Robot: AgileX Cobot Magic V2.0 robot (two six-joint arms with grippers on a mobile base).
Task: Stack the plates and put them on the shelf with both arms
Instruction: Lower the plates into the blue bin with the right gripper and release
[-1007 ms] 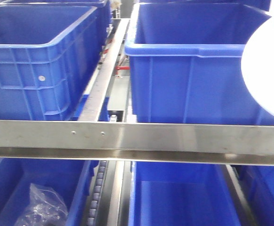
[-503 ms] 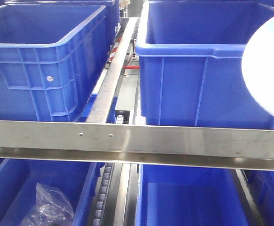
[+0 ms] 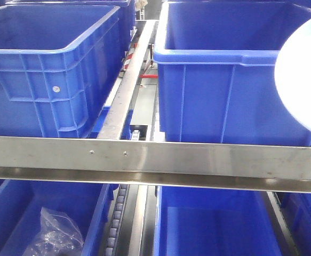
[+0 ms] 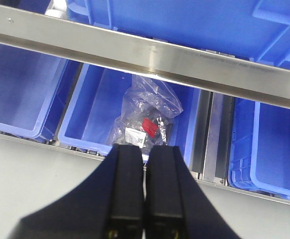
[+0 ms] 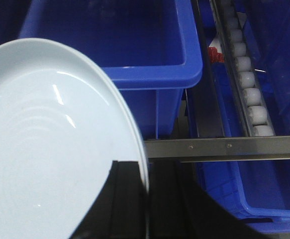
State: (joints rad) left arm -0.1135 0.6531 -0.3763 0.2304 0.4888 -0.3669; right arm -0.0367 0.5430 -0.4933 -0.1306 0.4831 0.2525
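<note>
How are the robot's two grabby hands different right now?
The left gripper holds nothing and its jaws are nearly closed, while the right gripper is clamped on the rim of a pale plate. The left gripper points at a blue bin with a plastic bag inside; the right gripper faces an empty-looking blue bin. Both are black.

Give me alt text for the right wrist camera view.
A pale plate, clamped edge-on in the right pincer, fills the left half of the picture. Behind it a steel rail crosses in front of blue bins, with a roller track at right.
</note>
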